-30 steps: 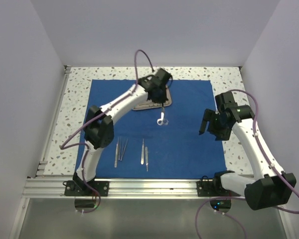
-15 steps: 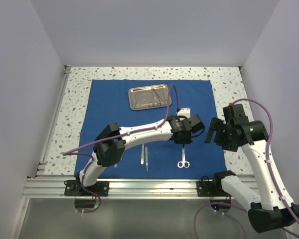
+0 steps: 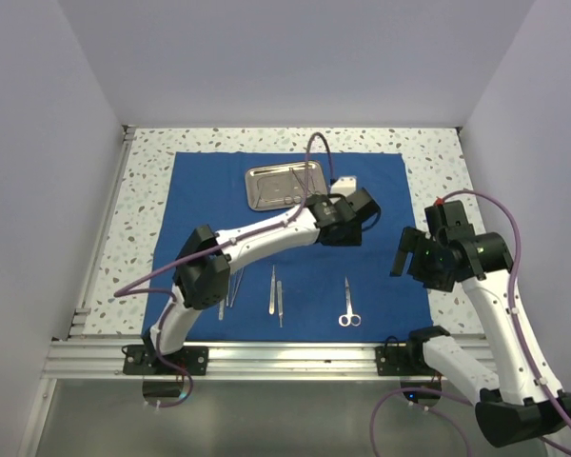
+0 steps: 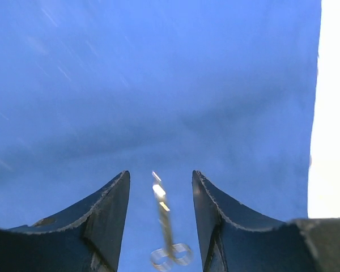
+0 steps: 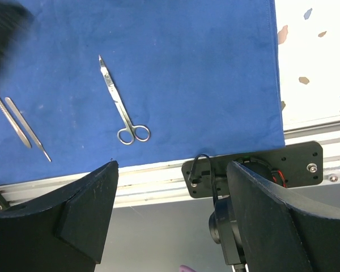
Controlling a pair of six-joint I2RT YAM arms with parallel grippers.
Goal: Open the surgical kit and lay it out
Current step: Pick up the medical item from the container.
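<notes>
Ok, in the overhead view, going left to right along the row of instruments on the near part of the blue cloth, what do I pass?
tweezers → scalpel handles → scissors

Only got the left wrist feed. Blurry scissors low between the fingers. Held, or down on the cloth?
Observer: Down. Top view shows the scissors flat on the blue cloth near its front edge, clear of the left hand.
Operator: What's next to them?
Observer: To their left lie two slim steel handles, apart from the scissors.
Operator: Anything in the tray?
Observer: The steel tray sits at the cloth's far side and holds a few thin pieces, too small to name.
</notes>
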